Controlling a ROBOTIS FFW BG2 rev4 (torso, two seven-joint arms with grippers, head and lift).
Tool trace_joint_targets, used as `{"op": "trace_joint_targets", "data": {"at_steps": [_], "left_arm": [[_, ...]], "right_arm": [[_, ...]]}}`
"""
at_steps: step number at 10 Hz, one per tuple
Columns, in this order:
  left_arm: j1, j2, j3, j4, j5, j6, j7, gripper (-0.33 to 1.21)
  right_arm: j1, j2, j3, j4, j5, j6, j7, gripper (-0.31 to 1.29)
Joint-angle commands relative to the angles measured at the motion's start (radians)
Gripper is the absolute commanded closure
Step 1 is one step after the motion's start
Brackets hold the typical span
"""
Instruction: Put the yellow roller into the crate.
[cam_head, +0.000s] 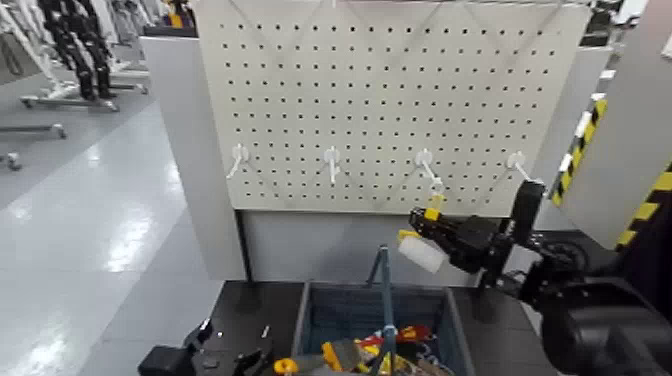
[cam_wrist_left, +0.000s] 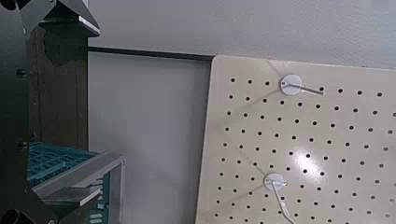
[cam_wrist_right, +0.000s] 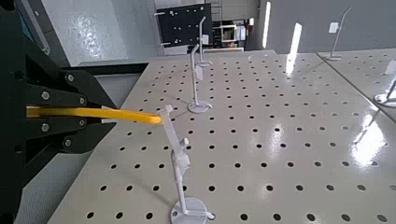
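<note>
Holding the small paint roller with the slim yellow handle and short white sleeve (cam_head: 426, 238), the right gripper (cam_head: 452, 240) is clamped on its handle just in front of the white perforated pegboard (cam_head: 390, 90), close to a white peg hook (cam_wrist_right: 179, 161). Its long axis runs roughly level, the sleeve hanging below the gripper, and the dark grey-blue ribbed plastic crate with the upright centre handle bar (cam_head: 318, 322) lies below and a little left, so the carry probably goes down and leftward. The left gripper (cam_head: 200, 352) waits low beside the crate, fingers apart and empty.
</note>
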Motion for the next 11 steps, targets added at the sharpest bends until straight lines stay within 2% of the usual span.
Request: {"op": "trace_joint_targets", "data": {"at_steps": [1,5,8,9,10,11], "left_arm": [[0.001,0.0,0.0,0.0,0.0,0.0,0.0,0.11],[0.001,0.0,-0.002,0.0,0.002,0.0,0.0,0.11],[-0.001,0.003,-0.003,0.002,0.003,0.001,0.0,0.11],[-0.003,0.003,-0.005,0.002,0.005,0.001,0.0,0.11],[-0.003,0.003,-0.005,0.002,0.005,0.001,0.0,0.11],[-0.004,0.003,-0.005,0.003,0.005,0.001,0.0,0.11]], "right_arm": [[0.054,0.01,-0.045,-0.079,-0.005,0.022,-0.005,1.26],[0.159,0.034,-0.125,-0.248,-0.004,0.079,-0.022,1.26],[0.241,0.07,-0.169,-0.312,-0.004,0.106,-0.05,1.26],[0.274,0.08,-0.184,-0.318,-0.027,0.106,-0.088,1.26],[0.3,0.096,-0.192,-0.309,-0.068,0.103,-0.114,1.26],[0.31,0.105,-0.191,-0.291,-0.083,0.106,-0.116,1.26]]}}
